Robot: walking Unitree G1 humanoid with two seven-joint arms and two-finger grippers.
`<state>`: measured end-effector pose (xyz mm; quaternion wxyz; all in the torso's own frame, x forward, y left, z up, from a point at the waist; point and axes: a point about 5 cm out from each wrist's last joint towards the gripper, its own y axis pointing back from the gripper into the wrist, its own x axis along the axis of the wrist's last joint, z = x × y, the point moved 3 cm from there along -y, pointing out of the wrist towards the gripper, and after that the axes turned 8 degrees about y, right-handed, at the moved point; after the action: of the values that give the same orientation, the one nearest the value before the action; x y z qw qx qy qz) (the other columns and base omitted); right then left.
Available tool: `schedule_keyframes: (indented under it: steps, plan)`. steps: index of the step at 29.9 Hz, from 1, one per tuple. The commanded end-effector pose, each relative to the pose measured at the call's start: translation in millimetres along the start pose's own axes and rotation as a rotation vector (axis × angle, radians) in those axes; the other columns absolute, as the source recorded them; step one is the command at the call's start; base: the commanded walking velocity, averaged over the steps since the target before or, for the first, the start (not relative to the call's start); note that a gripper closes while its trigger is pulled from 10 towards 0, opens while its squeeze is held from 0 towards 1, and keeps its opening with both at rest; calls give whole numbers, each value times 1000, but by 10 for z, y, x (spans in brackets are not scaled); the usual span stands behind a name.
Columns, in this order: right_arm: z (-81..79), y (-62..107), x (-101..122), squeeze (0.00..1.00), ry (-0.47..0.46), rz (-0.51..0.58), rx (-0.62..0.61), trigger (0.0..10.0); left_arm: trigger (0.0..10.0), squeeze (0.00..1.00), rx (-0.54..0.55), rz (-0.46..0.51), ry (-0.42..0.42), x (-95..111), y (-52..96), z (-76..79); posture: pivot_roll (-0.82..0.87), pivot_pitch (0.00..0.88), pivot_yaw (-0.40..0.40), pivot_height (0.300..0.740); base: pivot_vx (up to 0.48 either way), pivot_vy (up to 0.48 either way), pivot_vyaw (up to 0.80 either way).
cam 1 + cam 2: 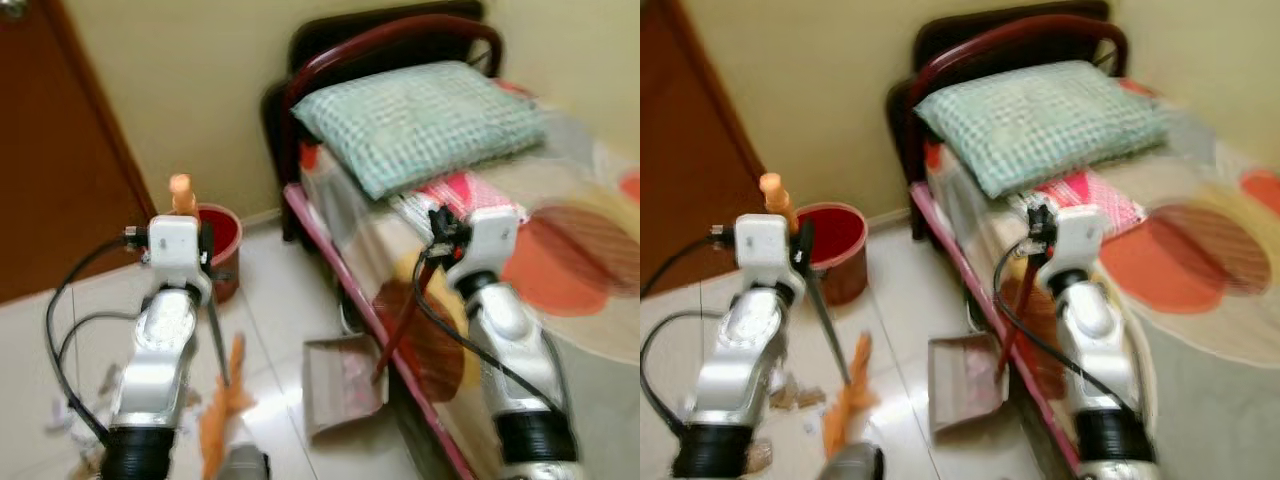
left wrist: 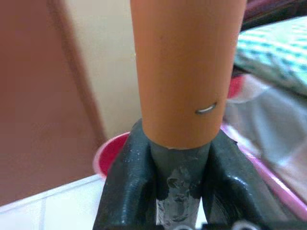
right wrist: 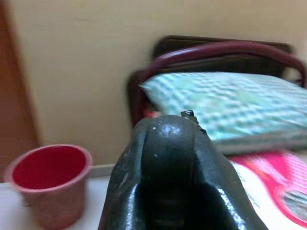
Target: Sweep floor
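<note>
My left gripper (image 1: 206, 256) is shut on the broom handle (image 2: 184, 72), an orange grip over a grey shaft. The shaft slants down to the orange bristles (image 1: 224, 402) on the white tiled floor. My right gripper (image 1: 438, 240) is shut on the top of the long dark red dustpan handle (image 1: 404, 318). The brownish dustpan (image 1: 344, 384) rests on the floor beside the bed frame. In the right wrist view the black fingers (image 3: 168, 158) are closed around the handle's black top end. Scraps of litter (image 1: 60, 415) lie on the tiles by my left arm.
A red bucket (image 1: 224, 238) stands by the yellow wall, beyond the broom. A bed (image 1: 560, 270) with a pink frame, patterned sheet and green checked pillow (image 1: 420, 120) runs along the right. A brown door (image 1: 50, 170) is at the left. Open tiles lie between bucket and dustpan.
</note>
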<state>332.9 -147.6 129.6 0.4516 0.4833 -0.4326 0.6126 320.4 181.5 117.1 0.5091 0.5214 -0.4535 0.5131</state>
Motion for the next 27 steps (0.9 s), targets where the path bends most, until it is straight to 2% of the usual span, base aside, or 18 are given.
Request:
schedule_keyframes:
  steps: [1,5,6,7,8,10,12,15,18,20,23,27]
  plan:
    - [110,-2,61,0,3,23,-42,10000,10000,0,-13,10,-19,40,-15,42,1,0,-46,740,0,0,800]
    - [199,1,-30,0,1,-33,-103,10000,10000,0,-58,-2,-2,23,1,96,1,0,-46,740,0,0,327]
    - [283,27,-124,0,-3,-92,-154,10000,10000,0,-84,-3,-5,16,24,118,3,0,-52,740,0,0,0]
    - [283,27,-124,0,-3,-92,-154,10000,10000,0,-84,-3,-5,16,24,118,3,0,-52,740,0,0,0]
    - [350,74,-227,0,-17,-160,-195,10000,10000,0,-97,-7,-16,-3,49,121,3,0,-52,740,0,0,0]
    - [375,99,-274,0,-26,-191,-212,10000,10000,0,-102,-10,-22,-14,60,120,3,0,-52,740,0,0,0]
    - [407,164,-390,0,-42,-269,-232,10000,10000,0,-106,-19,-31,-44,78,114,3,0,-52,740,0,0,0]
    - [398,307,-572,0,-26,-404,-212,10000,10000,0,-110,-29,-37,-65,78,121,-1,0,-52,740,0,0,0]
    - [379,408,-663,0,-27,-484,-190,10000,10000,0,-124,-27,-51,-52,66,152,-4,0,-52,740,0,0,0]
    - [381,429,-681,0,-25,-502,-190,10000,10000,0,-128,-26,-56,-49,63,161,-4,0,-52,740,0,0,0]
    - [373,528,-746,0,-60,-580,-177,10000,10000,0,-139,-22,-64,-34,52,187,-6,0,-53,740,0,0,0]
    - [325,686,-706,0,-134,-649,-115,10000,10000,0,-139,-22,-67,-36,61,182,-7,0,-54,740,0,0,0]
